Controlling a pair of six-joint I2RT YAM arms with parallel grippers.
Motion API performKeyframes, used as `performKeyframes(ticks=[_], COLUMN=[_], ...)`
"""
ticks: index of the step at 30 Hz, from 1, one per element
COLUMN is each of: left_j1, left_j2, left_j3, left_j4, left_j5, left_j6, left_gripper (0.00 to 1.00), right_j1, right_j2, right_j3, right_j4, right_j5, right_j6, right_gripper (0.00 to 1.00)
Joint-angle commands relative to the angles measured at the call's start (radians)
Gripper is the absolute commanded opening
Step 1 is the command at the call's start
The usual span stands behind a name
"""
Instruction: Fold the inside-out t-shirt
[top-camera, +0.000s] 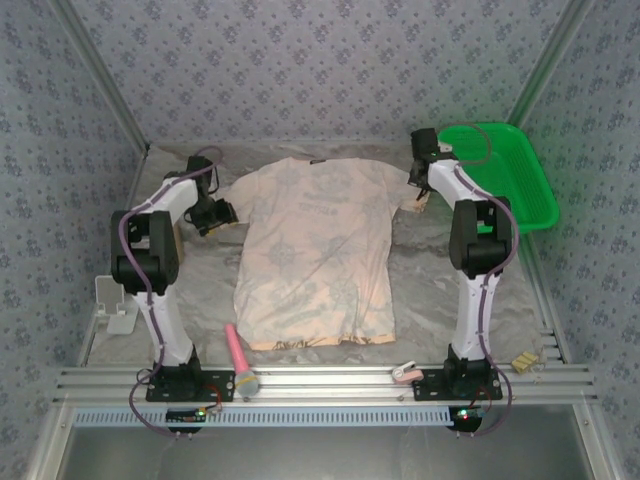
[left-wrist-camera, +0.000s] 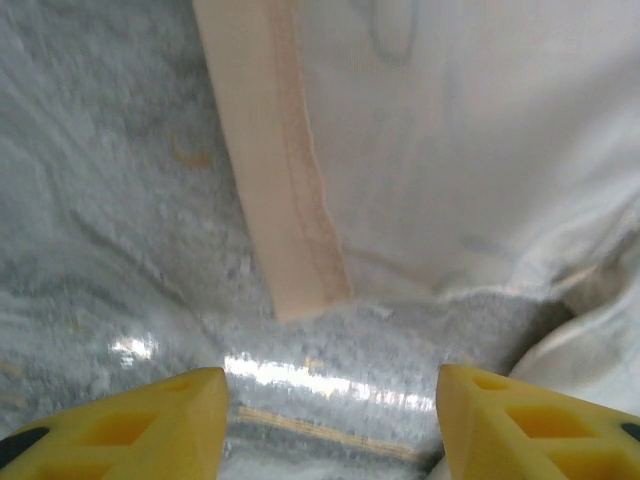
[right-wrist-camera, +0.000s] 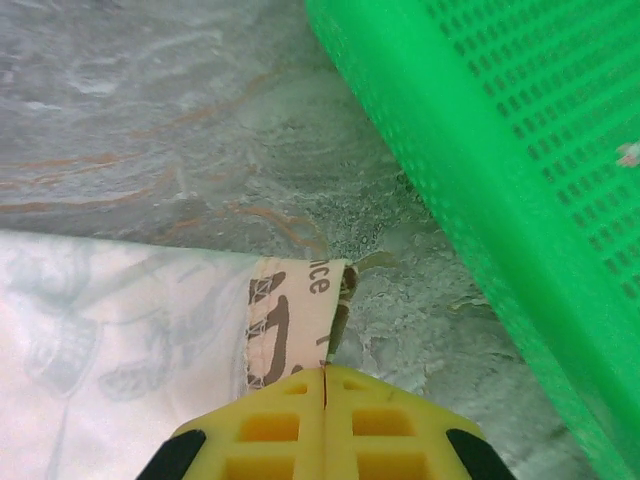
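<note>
right gripper (right-wrist-camera: 325, 372) is closed, its yellow fingers pressed together on the turned-over hem of the t-shirt (top-camera: 315, 250) sleeve. in the right wrist view the hem corner runs under the fingertips at 12 o'clock. left gripper (left-wrist-camera: 330, 400) is open, fingers wide apart with nothing between them. the other sleeve's hem lies ahead of it at 12 o'clock, near but not touching, flat on the table (top-camera: 420, 290).

top view: the t-shirt lies spread at table centre, pale reverse side up, collar at 12 o'clock and bottom hem at 6 o'clock. left gripper sits just beside the sleeve at the shirt's 10 o'clock. right gripper is at the sleeve at 2 o'clock. the green basket (top-camera: 525, 190) stands at the table's 2 o'clock, just past the right gripper and apart from the shirt.

view differences: the right wrist view shows dark print on the folded-back hem strip, faint show-through on the pale side, and the basket's perforated wall from 1 to 4 o'clock. the left wrist view shows a peach stitched hem band and a glare streak on the grey crinkled table covering. the top view is too coarse to settle either jaw state.
</note>
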Motion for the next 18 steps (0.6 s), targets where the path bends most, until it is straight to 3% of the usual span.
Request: performKeyframes(ticks=[1, 5, 7, 12, 16, 18], left_j1=[0.002, -0.013, -0.041, -0.194, -0.386, -0.487], left_j2=[0.045, -0.028, -0.09, -0.213, -0.327, -0.4], left_j3=[0.092, 0.089, 0.078, 0.018, -0.125, -0.204], left_j4=[-0.049, -0.044, -0.06, -0.149, -0.113, -0.067], left_j5=[-0.067, 0.004, 0.013, 0.015, 0.028, 0.029], left_j6=[0.009, -0.002, 0.004, 0.035, 0.07, 0.086], left_gripper=[0.57, 0.58, 0.59, 0.61, 0.62, 0.64], right_j1=[0.032, 0.064, 0.093, 0.177, 0.258, 0.312], right_j2=[-0.072, -0.149, -0.221, -0.458, -0.681, -0.812], right_j3=[-0.001, -0.044, -0.102, -0.314, -0.56, -0.726], right_j4=[-0.045, -0.06, -0.049, -0.125, -0.113, -0.098], right_j5=[0.111, -0.049, -0.085, -0.16, -0.373, -0.477], right_j6=[-0.056, -0.066, -0.075, -0.029, -0.073, -0.167], right_gripper=[0.0, 0.34, 0.47, 0.5, 0.5, 0.5])
